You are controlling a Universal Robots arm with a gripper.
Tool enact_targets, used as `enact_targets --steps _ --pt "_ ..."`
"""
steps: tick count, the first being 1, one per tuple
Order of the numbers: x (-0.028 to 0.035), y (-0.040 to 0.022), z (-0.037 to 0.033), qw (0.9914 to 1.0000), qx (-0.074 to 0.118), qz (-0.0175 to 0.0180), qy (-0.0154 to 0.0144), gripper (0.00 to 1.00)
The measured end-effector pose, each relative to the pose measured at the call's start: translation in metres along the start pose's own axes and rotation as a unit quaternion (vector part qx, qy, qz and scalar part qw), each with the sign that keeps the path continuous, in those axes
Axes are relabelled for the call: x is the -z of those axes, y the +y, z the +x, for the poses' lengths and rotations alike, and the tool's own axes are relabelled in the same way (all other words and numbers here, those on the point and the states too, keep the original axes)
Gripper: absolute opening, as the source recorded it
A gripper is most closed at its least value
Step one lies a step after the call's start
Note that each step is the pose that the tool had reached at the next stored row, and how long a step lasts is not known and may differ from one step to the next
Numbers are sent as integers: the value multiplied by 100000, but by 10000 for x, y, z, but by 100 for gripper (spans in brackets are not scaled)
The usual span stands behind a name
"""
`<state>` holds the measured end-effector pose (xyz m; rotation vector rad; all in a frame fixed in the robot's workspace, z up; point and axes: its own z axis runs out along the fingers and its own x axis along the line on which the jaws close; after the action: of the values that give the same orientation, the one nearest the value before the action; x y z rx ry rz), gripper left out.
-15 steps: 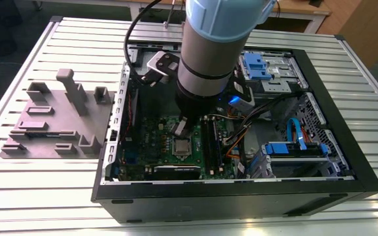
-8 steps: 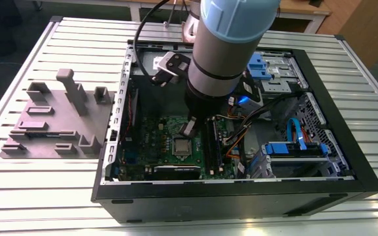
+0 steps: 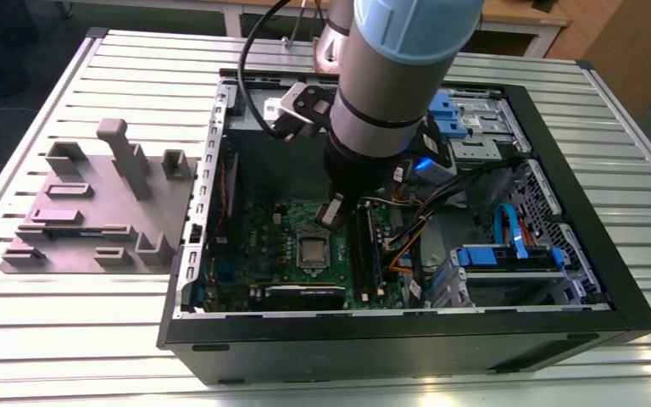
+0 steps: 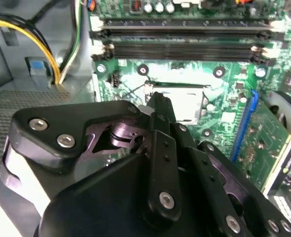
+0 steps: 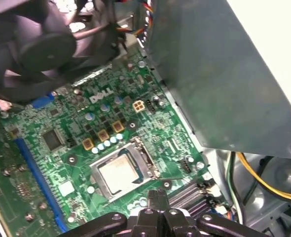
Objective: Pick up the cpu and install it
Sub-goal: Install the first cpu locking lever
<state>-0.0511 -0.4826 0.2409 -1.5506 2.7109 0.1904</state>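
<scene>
In the exterior view, the gripper [image 3: 331, 212] hangs above the motherboard [image 3: 292, 250], near the cpu [image 3: 313, 248] in its socket. In both wrist views the fingers look closed and empty; the cpu [image 5: 117, 173] appears seated, so placement seems done.

Tool [image 4: 158, 106] hides part of cpu [image 4: 182, 101] in second wrist view.

One cpu [image 5: 117, 176] sits in one motherboard [image 5: 106, 128], inside one computer case [image 3: 416, 339], with one grey fixture block [image 3: 99, 212] alongside.
</scene>
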Motion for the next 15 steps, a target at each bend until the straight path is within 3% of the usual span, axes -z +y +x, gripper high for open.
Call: enact_targets --steps 4,15 --pt "-3 -44 -83 100000 -2 -27 16 11" --pt "-33 -23 -306 100000 -4 -26 15 11"
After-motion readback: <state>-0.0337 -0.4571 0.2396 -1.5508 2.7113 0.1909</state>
